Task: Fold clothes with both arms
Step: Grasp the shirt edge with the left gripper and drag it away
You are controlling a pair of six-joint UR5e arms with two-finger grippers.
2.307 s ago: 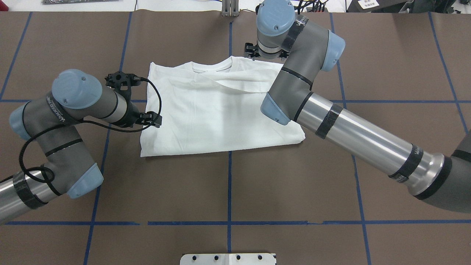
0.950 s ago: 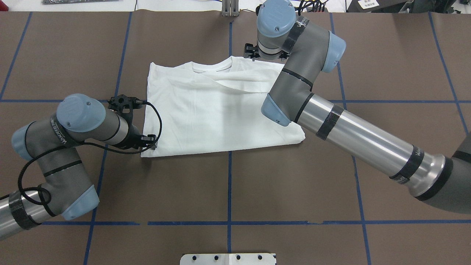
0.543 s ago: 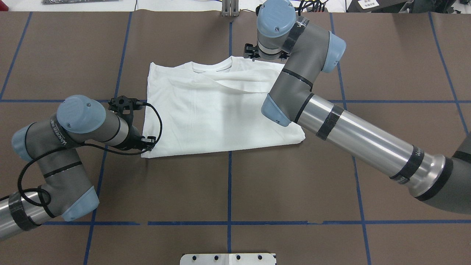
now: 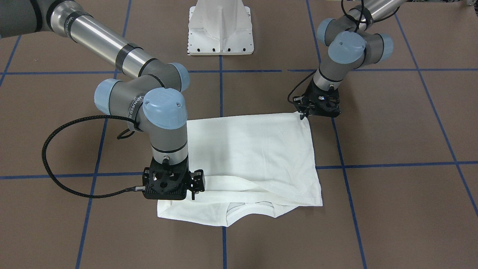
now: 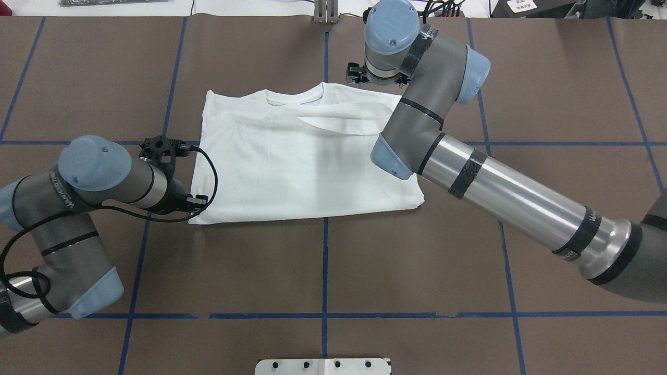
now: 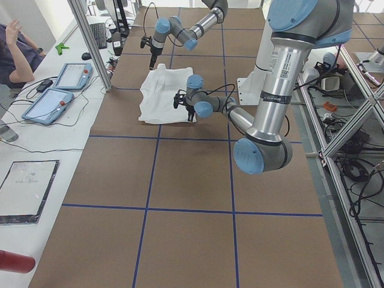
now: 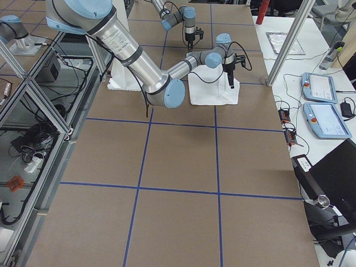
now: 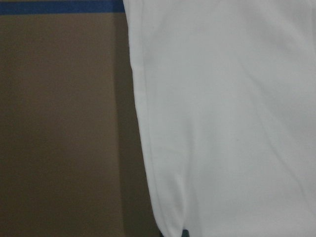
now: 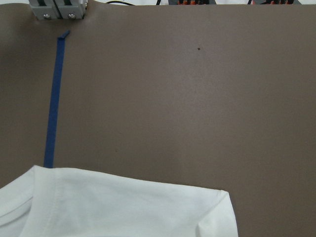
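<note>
The brown tabletop (image 5: 234, 271) is divided by blue tape lines (image 5: 324, 260) into a grid. The right arm (image 5: 510, 192) comes in from the tabletop's right edge and stretches long and low toward the far edge. The left arm (image 5: 94, 172) is bent more tightly, near the left edge.

The white T-shirt (image 5: 302, 172) lies flat in the far half of the tabletop, about midway between the left and right edges. It is folded into a rough rectangle, with 1 sleeve laid across the chest. Its neck opening (image 5: 294, 96) points to the far edge. No print shows on the side that faces up.

The white pedestal base (image 4: 220, 30) stands at the near edge, in the middle.

The right gripper (image 4: 194, 192) stands over the far right corner of the T-shirt, pointing down. Its fingers are hidden under its own body, so I cannot tell if they are apart or together. The left gripper (image 5: 199, 200) is at the near left corner of the T-shirt, low on the tabletop, and it appears to be clamped on the cloth there.
</note>
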